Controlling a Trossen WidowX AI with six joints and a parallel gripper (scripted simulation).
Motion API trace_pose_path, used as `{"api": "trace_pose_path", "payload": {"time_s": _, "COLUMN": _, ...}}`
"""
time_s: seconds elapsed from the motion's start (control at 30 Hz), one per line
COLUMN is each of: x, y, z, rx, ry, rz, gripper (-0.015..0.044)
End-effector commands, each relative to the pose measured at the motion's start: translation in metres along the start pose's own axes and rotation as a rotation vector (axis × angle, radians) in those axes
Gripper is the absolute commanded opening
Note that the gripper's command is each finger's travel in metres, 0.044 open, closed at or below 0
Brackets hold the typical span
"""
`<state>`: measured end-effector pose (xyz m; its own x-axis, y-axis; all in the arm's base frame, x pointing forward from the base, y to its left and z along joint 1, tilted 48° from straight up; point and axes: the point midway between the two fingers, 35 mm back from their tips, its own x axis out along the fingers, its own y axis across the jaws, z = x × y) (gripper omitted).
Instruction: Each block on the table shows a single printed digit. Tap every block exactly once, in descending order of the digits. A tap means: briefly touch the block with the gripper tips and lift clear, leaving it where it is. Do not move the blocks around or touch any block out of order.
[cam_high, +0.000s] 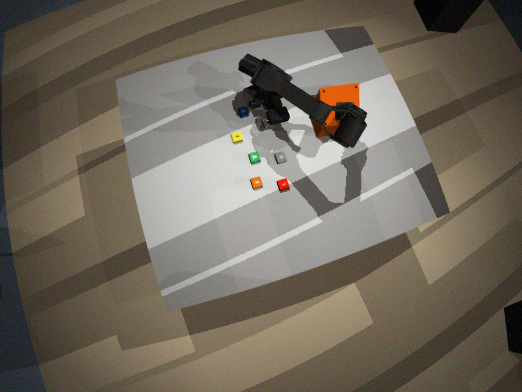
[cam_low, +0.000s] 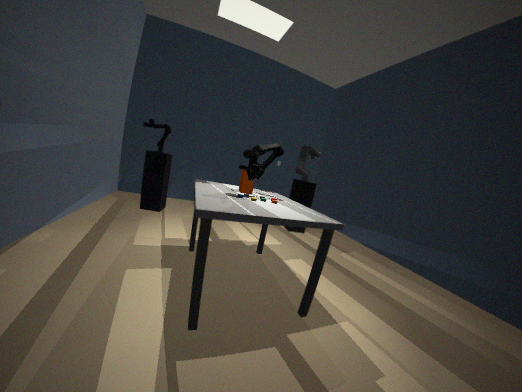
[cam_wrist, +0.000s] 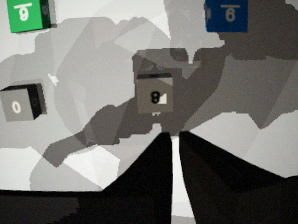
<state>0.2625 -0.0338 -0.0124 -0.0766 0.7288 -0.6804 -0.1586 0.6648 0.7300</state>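
1. A grey table (cam_high: 210, 235) is seen from above, standing on a floor of tan and brown planks in a dark blue room.
2. A black robot arm (cam_high: 300, 102) is mounted on an orange base (cam_high: 342, 97) toward the far right of the table and is stretched leftward.
3. The end effector (cam_wrist: 174, 141) is seen in the wrist view as two dark fingers drawn together, with only a thin bright slit between them; nothing is gripped.
4. Just ahead of the fingertips in the wrist view, a shaded pale block (cam_wrist: 154, 95) is found, printed with what looks like an 8. It is not touched by the fingers.
5. A blue block (cam_high: 243, 111) lies just left of the arm's wrist in the top view; its digit is a 9.
6. A yellow block (cam_high: 237, 137) lies nearer, a little to the left of the arm.
7. A green block (cam_high: 254, 157) and a grey block (cam_high: 280, 157) are set side by side, nearer still.
8. An orange block (cam_high: 256, 183) and a red block (cam_high: 283, 184) form the nearest pair.
9. All the blocks sit apart from one another, flat on the table.
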Motion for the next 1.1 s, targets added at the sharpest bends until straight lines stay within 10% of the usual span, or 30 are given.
{"api": "trace_pose_path", "payload": {"time_s": 0.0, "x": 0.003, "y": 0.007, "z": -0.011, "rx": -0.004, "ry": 0.009, "rz": -0.002, "gripper": 0.0020}}
{"api": "trace_pose_path", "payload": {"time_s": 0.3, "x": 0.082, "y": 0.007, "z": -0.012, "rx": -0.004, "ry": 0.009, "rz": 0.001, "gripper": 0.0020}}
{"api": "trace_pose_path", "payload": {"time_s": 1.07, "x": 0.111, "y": 0.008, "z": -0.012, "rx": -0.004, "ry": 0.009, "rz": 0.003, "gripper": 0.0020}}
